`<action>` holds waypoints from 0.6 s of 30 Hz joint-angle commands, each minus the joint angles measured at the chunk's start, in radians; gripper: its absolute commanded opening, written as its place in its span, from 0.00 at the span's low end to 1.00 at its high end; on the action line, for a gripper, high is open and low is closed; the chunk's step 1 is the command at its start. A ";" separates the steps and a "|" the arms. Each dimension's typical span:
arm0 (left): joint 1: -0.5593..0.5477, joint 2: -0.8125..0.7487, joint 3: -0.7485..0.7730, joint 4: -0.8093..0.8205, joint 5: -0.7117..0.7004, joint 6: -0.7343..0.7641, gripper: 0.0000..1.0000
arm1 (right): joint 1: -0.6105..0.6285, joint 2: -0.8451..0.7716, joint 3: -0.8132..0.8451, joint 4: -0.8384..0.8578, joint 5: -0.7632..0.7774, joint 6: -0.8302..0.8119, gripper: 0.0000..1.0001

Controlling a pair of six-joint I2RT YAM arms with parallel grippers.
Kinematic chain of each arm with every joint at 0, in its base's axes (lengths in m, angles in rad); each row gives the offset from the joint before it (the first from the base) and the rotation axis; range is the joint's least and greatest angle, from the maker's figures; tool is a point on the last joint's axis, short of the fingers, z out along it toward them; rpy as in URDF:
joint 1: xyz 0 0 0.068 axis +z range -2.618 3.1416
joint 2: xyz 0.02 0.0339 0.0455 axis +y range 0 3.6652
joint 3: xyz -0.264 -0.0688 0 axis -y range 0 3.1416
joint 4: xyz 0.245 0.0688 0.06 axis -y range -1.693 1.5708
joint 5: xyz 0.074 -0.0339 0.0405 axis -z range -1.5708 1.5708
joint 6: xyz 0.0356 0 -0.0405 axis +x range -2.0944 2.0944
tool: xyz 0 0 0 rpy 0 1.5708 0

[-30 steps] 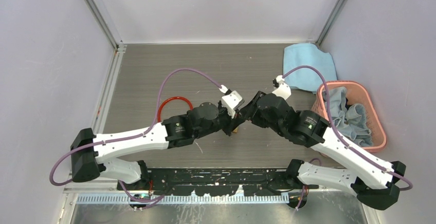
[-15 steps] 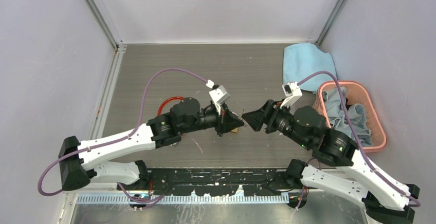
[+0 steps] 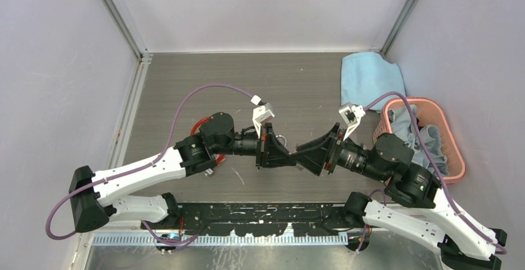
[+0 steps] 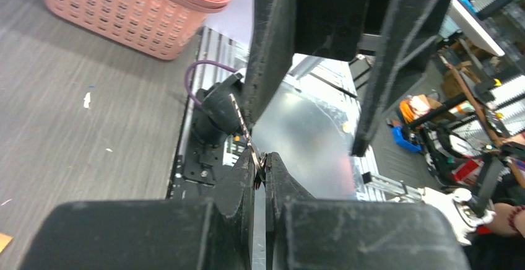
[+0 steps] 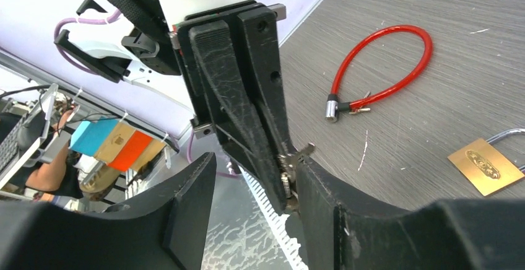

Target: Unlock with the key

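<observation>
Left gripper point(image 4: 260, 169), clenched tight, pinches the key point(image 4: 242, 124) at its very fingertips, the thin silvery blade jutting out ahead of them. The right gripper point(image 5: 255, 168) faces it head-on with jaws spread, one finger on either side of the left gripper's tips and the key just beside one of those fingers point(image 5: 334, 208). Beyond the right gripper a brass padlock point(image 5: 486, 166) lies flat on the table point(image 5: 433, 28), with a red cable lock point(image 5: 377, 65) looped farther out
</observation>
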 commanded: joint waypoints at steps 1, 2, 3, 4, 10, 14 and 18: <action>0.005 -0.007 0.047 0.120 0.128 -0.057 0.00 | 0.006 -0.002 0.037 0.006 0.009 -0.029 0.55; 0.005 -0.009 0.047 0.127 0.141 -0.062 0.00 | 0.006 0.000 0.043 -0.004 0.013 -0.031 0.54; 0.005 -0.011 0.044 0.131 0.149 -0.064 0.00 | 0.006 0.001 0.051 -0.016 0.014 -0.034 0.54; 0.003 -0.013 0.044 0.133 0.156 -0.065 0.00 | 0.006 0.000 0.056 -0.028 0.017 -0.038 0.54; 0.005 -0.013 0.038 0.147 0.184 -0.072 0.00 | 0.006 -0.031 0.068 -0.041 0.017 -0.044 0.48; 0.004 0.003 0.039 0.182 0.221 -0.091 0.00 | 0.006 -0.007 0.065 -0.024 -0.040 -0.039 0.44; 0.003 0.015 0.043 0.193 0.243 -0.098 0.00 | 0.006 -0.008 0.059 0.016 -0.081 -0.029 0.42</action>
